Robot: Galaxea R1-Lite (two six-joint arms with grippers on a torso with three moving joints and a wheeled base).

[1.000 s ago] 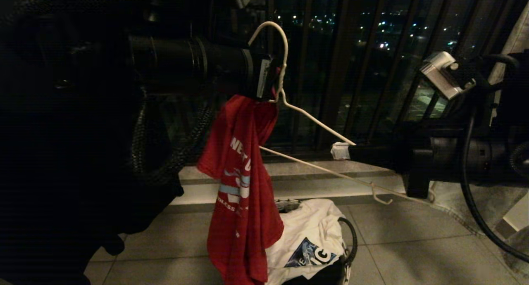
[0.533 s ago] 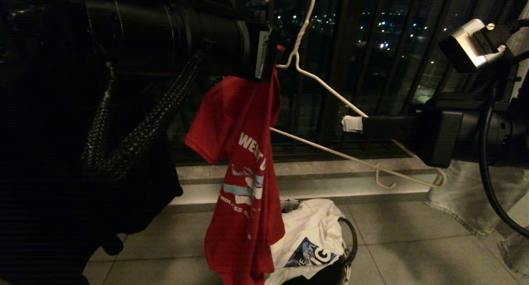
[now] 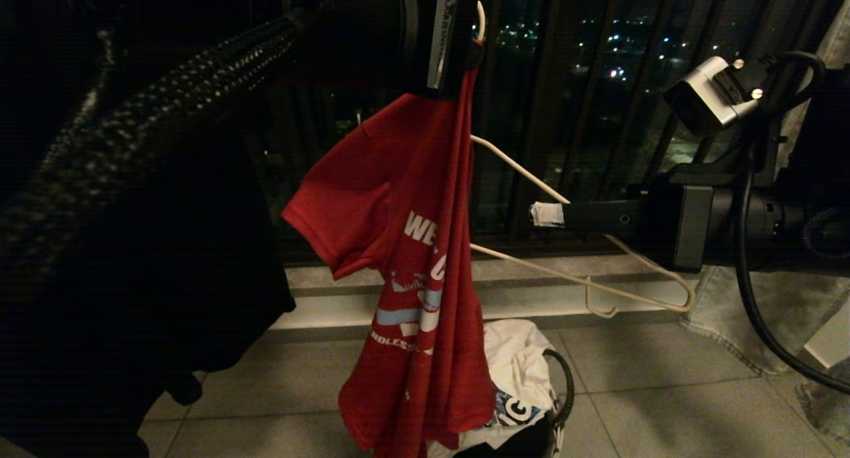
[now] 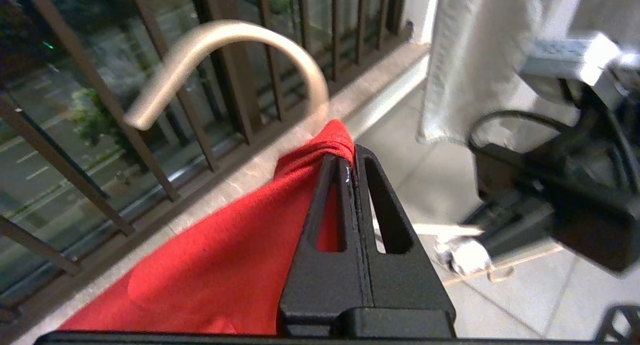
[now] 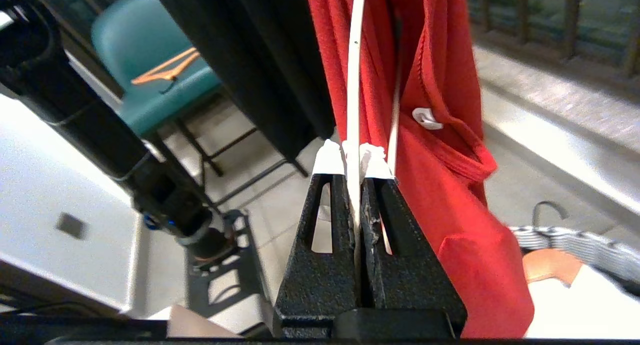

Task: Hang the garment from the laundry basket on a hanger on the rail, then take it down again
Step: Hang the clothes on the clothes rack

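Note:
The red garment [image 3: 412, 245] hangs in a bunch from my left gripper [image 3: 465, 46], which is high up and shut on its top fold [image 4: 330, 145]. The white wire hanger [image 3: 524, 172] slants down to the right from that spot. Its hook [image 4: 225, 32] curves above the left gripper [image 4: 351, 152]. My right gripper [image 3: 546, 214], with white-taped tips, is shut on the hanger's sloping arm [image 5: 355, 85], right beside the red cloth [image 5: 450, 195]. The laundry basket [image 3: 563, 391] stands on the floor below the garment. The rail is out of view.
A white cloth [image 3: 518, 358] fills the basket. A black garment [image 3: 166, 279] hangs at the left, and dark window bars [image 3: 551, 113] stand behind. Pale jeans [image 3: 750, 312] hang at the right. A teal chair [image 5: 150, 100] with a wooden hanger stands behind.
My left gripper has risen with the garment and the hanger's neck, so the hook now is mostly hidden behind that gripper in the head view. The right gripper, still on the wire, has risen slightly.

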